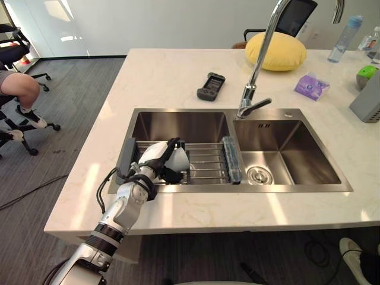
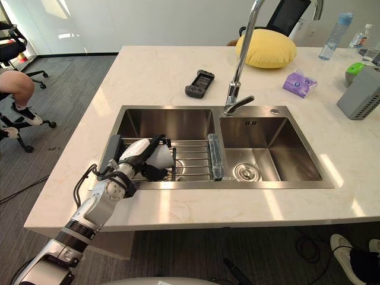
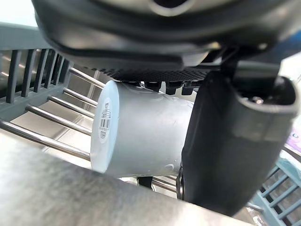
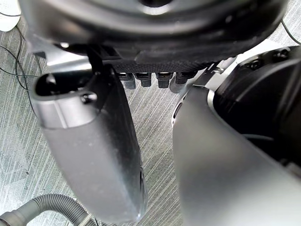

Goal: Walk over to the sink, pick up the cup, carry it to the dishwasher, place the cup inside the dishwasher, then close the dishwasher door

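A white cup [image 3: 141, 136] with a barcode label on its base lies on its side on the wire rack [image 1: 208, 161] across the left basin of the steel sink [image 1: 237, 187]. My left hand [image 1: 155, 157] reaches over the sink's front edge and is open around the cup [image 1: 180, 159], thumb [image 3: 230, 141] on one side and fingers over the other. Part of the cup is hidden by the hand. My right hand [image 4: 155, 28] hangs low over the grey carpet with relaxed fingers [image 4: 150, 79], holding nothing.
A tall faucet [image 1: 261, 65] stands between the basins. On the counter behind it lie a dark game controller [image 1: 211, 86], a yellow cushion [image 1: 276, 51], a purple pack [image 1: 312, 87] and a bottle [image 1: 344, 38]. A person sits at far left [image 1: 18, 89].
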{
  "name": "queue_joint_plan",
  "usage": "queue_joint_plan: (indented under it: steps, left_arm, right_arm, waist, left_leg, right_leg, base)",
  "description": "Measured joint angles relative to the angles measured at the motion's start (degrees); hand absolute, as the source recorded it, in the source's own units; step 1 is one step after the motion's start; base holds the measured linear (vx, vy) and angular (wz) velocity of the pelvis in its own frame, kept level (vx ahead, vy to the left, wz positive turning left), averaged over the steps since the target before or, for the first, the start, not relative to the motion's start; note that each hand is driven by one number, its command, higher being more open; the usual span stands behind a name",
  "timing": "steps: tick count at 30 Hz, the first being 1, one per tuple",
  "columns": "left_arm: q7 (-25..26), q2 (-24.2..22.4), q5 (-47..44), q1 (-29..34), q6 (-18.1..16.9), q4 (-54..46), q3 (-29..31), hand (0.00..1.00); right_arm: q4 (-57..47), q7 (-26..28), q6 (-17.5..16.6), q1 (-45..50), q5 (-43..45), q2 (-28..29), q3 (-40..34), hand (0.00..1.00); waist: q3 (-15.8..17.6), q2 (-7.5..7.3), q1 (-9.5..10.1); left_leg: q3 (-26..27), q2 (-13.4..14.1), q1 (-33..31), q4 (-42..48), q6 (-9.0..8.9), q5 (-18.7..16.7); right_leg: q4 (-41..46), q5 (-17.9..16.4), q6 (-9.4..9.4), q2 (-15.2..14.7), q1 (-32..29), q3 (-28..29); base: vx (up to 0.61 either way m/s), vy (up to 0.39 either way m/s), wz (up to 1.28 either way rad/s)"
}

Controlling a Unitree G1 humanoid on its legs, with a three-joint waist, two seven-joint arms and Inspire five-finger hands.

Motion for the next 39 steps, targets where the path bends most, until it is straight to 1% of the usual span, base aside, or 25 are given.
queue_joint_plan:
  steps: [4,6,8,10,13,20,26,28,31,32,33,35,37,38,39]
  left_arm:
    - [-0.7,-0.3,3.4,-1.0,1.0,1.0,0.1,0.0]
    - [-2.9,-0.3,4.8,-2.8,1.5,3.1,0.4,0.0]
    - [-4.1,-1.0,5.7,-2.9,2.2,3.8,0.4,0.0]
    - [-4.5,-1.5,8.2,-3.1,2.3,4.4,0.3,0.0]
    - [-5.2,-2.1,9.1,-3.6,2.3,5.3,0.5,0.0]
    - [-5.3,-2.6,9.4,-4.4,1.9,7.1,0.7,0.0]
    - [-5.3,-2.4,9.0,-4.9,0.7,8.4,0.7,0.0]
    - [-5.3,-2.0,8.7,-4.9,-0.3,8.5,0.7,0.0]
    - [-4.3,0.0,5.0,-5.0,-3.8,9.1,0.5,0.0]
    - [-2.6,1.7,0.9,-5.0,-5.9,9.5,-0.1,0.0]
    - [-1.1,2.8,-3.3,-4.6,-7.0,9.5,-1.0,0.0]
    - [1.0,4.7,-9.0,-4.4,-8.4,9.4,-2.9,0.0]
    - [4.0,6.5,-17.9,-3.8,-9.4,8.6,-5.0,0.0]
    - [4.8,6.6,-19.8,-3.2,-9.6,8.2,-5.1,0.0]
    - [6.5,6.7,-23.6,-2.4,-10.4,7.4,-5.5,0.0]
  right_arm:
    - [0.0,-0.6,0.0,0.0,0.7,-0.7,1.8,1.0]
    - [0.0,-1.1,0.0,-0.1,0.7,-1.1,2.3,1.0]
    - [0.0,-1.2,-0.3,-0.1,0.8,-1.3,2.4,1.0]
    - [0.0,-1.3,-0.4,0.0,1.1,-1.6,3.6,1.0]
    - [0.1,-1.4,-1.0,0.0,1.1,-1.7,4.4,1.0]
    - [0.3,-1.4,-2.1,0.0,1.1,-2.0,6.1,1.0]
    - [0.4,-1.4,-2.7,0.0,1.1,-2.1,6.8,1.0]
    - [0.4,-1.4,-2.8,0.0,1.1,-2.3,7.3,1.0]
    - [0.4,-1.4,-3.1,-0.1,1.1,-2.6,7.5,1.0]
    - [0.4,-1.4,-3.4,-0.2,1.2,-2.9,8.4,1.0]
    - [0.4,-1.3,-3.4,-0.3,1.3,-3.0,8.5,1.0]
    - [0.5,-1.3,-3.5,-0.3,1.6,-3.0,8.5,1.0]
    - [1.3,-1.3,-3.7,-0.6,3.0,-3.2,8.4,1.0]
    - [1.4,-1.2,-3.8,-0.6,3.1,-3.2,8.4,1.0]
    - [1.5,-1.1,-4.1,-0.6,3.4,-3.2,8.3,1.0]
  waist:
    - [-0.5,0.33,-0.68]
    - [-1.0,0.9,-1.1]
    - [-0.9,1.27,-1.23]
    - [-0.9,1.37,-1.25]
    - [-0.9,1.38,-1.28]
    - [-0.9,1.42,-1.37]
    - [-0.8,1.54,-1.47]
    - [-0.8,1.63,-1.48]
    - [-0.4,2.0,-1.57]
    - [-0.2,2.17,-1.81]
    - [-0.2,2.22,-2.02]
    - [-0.1,2.26,-2.04]
    - [0.0,2.32,-2.09]
    - [0.1,2.33,-2.15]
    - [0.2,2.39,-2.2]
  left_leg:
    - [0.0,0.0,0.0,0.0,-0.02,0.0]
    - [0.1,0.0,0.1,0.0,-0.05,0.0]
    - [0.2,0.0,0.3,0.0,-0.11,-0.1]
    - [0.2,0.1,0.4,0.0,-0.13,-0.1]
    - [0.2,0.2,0.4,-0.1,-0.14,-0.1]
    - [0.1,0.1,0.4,-0.2,-0.18,-0.1]
    - [-0.1,0.0,0.4,-0.2,-0.18,-0.1]
    - [-0.2,0.0,0.4,-0.2,-0.18,-0.1]
    - [-0.4,-0.1,0.4,-0.2,-0.17,-0.1]
    - [-0.5,-0.1,0.4,-0.2,-0.17,-0.1]
    - [-0.6,-0.2,0.3,-0.2,-0.17,-0.1]
    - [-0.8,-0.2,0.2,0.0,-0.17,-0.1]
    - [-1.1,-0.4,0.0,0.0,-0.15,-0.1]
    - [-1.2,-0.5,0.0,0.0,-0.15,-0.1]
    - [-1.4,-0.6,-0.2,0.0,-0.15,-0.1]
  right_leg:
    - [0.0,0.0,0.0,0.0,0.0,0.0]
    - [0.0,0.0,-0.02,0.0,0.0,0.1]
    - [0.0,0.0,-0.04,0.0,0.2,0.2]
    - [0.0,0.0,-0.08,0.2,0.3,0.2]
    - [0.0,0.1,-0.1,0.2,0.3,0.2]
    - [-0.1,0.0,-0.11,0.2,0.3,0.2]
    - [-0.1,0.0,-0.11,0.1,0.4,0.0]
    - [-0.1,0.0,-0.11,0.1,0.4,0.0]
    - [-0.1,0.0,-0.1,0.1,0.5,-0.1]
    - [-0.1,0.0,-0.09,0.1,0.5,-0.2]
    - [-0.1,0.0,-0.09,0.0,0.5,-0.4]
    - [-0.1,0.0,-0.09,0.0,0.5,-0.8]
    - [-0.2,-0.1,-0.01,-0.1,0.5,-1.4]
    - [-0.2,-0.1,0.0,-0.1,0.5,-1.5]
    - [-0.2,-0.1,0.03,-0.2,0.5,-1.6]
  base:
    - [0.0,0.0,0.0]
    - [0.0,0.0,0.0]
    - [-0.01,-0.003,-0.02]
    - [0.0,0.0,0.0]
    - [0.0,0.0,0.0]
    - [0.0,0.0,0.0]
    - [0.0,0.0,0.0]
    - [0.0,0.0,0.0]
    - [0.0,0.0,0.0]
    - [0.0,0.0,0.0]
    - [0.0,0.0,0.04]
    - [0.0,-0.002,0.08]
    - [0.0,-0.01,0.1]
    - [0.0,-0.019,0.06]
    - [0.0,-0.021,0.07]
